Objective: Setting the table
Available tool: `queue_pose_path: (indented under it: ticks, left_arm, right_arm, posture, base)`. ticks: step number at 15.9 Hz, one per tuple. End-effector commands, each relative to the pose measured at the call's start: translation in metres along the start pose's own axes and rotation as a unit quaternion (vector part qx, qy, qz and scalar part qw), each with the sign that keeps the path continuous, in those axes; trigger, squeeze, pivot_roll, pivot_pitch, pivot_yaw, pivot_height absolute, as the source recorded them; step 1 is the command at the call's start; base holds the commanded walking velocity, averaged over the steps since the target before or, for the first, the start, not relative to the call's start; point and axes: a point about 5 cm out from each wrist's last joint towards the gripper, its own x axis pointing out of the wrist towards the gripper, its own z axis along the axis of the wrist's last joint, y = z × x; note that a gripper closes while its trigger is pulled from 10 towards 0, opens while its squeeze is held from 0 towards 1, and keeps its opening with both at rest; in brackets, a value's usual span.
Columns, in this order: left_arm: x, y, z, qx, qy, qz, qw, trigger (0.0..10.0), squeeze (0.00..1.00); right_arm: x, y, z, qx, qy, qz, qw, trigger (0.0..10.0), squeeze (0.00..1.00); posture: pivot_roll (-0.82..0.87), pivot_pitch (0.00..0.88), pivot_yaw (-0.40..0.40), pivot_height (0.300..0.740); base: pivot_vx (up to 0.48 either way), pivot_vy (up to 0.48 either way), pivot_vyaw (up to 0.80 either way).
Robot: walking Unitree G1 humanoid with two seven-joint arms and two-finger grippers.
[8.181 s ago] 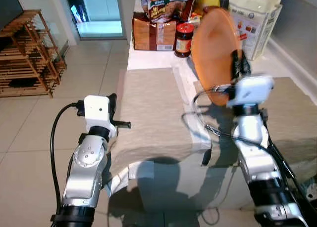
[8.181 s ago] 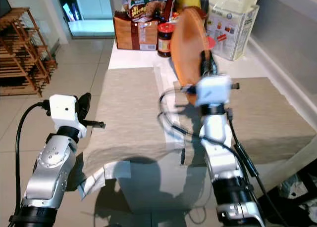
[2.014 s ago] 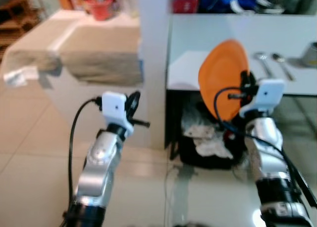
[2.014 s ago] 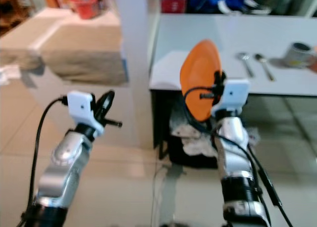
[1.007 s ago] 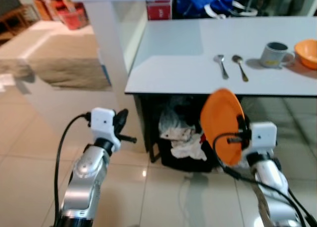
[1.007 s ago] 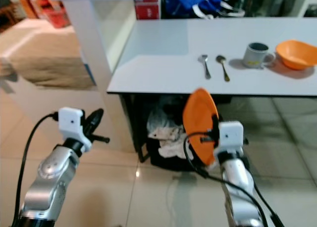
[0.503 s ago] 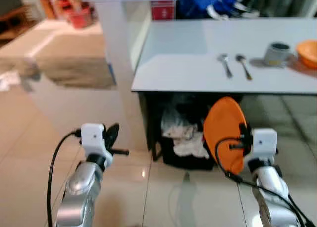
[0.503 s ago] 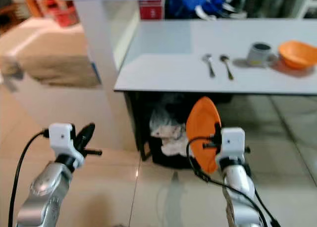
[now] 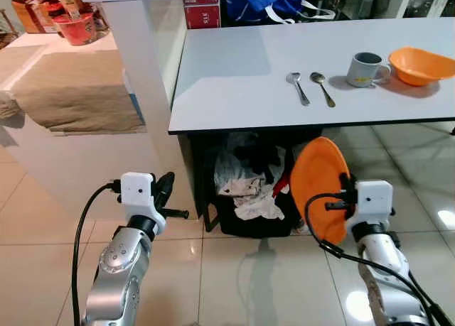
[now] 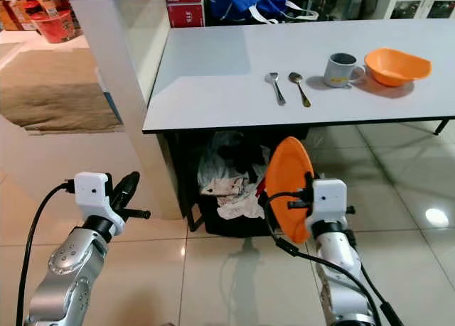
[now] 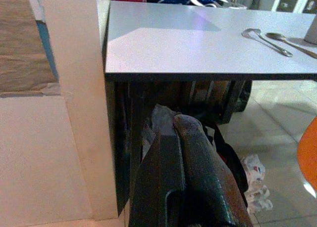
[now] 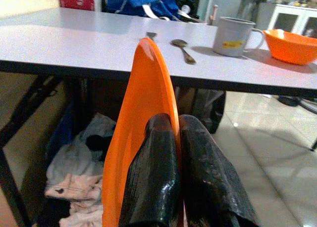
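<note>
Right end effector (image 12: 168,138) clamped on orange plate (image 9: 318,187), held upright in front of table (image 9: 234,77) edge; left end effector (image 11: 181,133) fingers together, idle

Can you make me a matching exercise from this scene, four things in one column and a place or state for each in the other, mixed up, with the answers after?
Things:
1. orange plate
2. grey mug
3. orange bowl
4. fork

Places or states:
A. on the white table, at the far right, beside the mug
B. held on edge in the right pincer, in front of the table
C. lying on the table just left of the spoon
D. standing on the table between the spoon and the bowl

Pairs: 1-B, 2-D, 3-A, 4-C
</note>
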Motion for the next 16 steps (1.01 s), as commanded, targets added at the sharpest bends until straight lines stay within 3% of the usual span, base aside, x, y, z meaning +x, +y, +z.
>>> queue_pose_path:
  ticks: [1,8,16]
  left_arm:
    - [0.0015,-0.0031,0.0060,0.002,-0.010,0.000,1.000,10.0,0.00]
    - [0.0068,-0.0023,0.0101,0.022,-0.012,-0.012,1.000,10.0,0.00]
    - [0.0106,-0.0026,0.0116,0.038,-0.016,-0.012,0.999,10.0,0.00]
  right_arm:
    - [0.0054,0.0002,0.0102,-0.003,-0.029,0.004,1.000,0.0,0.00]
    - [0.0075,0.0049,0.0107,-0.001,-0.032,0.010,0.999,0.0,0.00]
    - [0.0075,0.0074,0.0090,-0.005,-0.031,0.017,0.999,0.0,0.00]
  posture:
    - [-0.12,0.000,0.070,0.740]
    - [-0.12,0.000,0.078,0.740]
    - [-0.12,0.000,0.078,0.740]
  base:
    - [0.000,-0.439,0.00]
    - [0.214,-0.386,0.00]
    - [0.050,0.000,0.00]
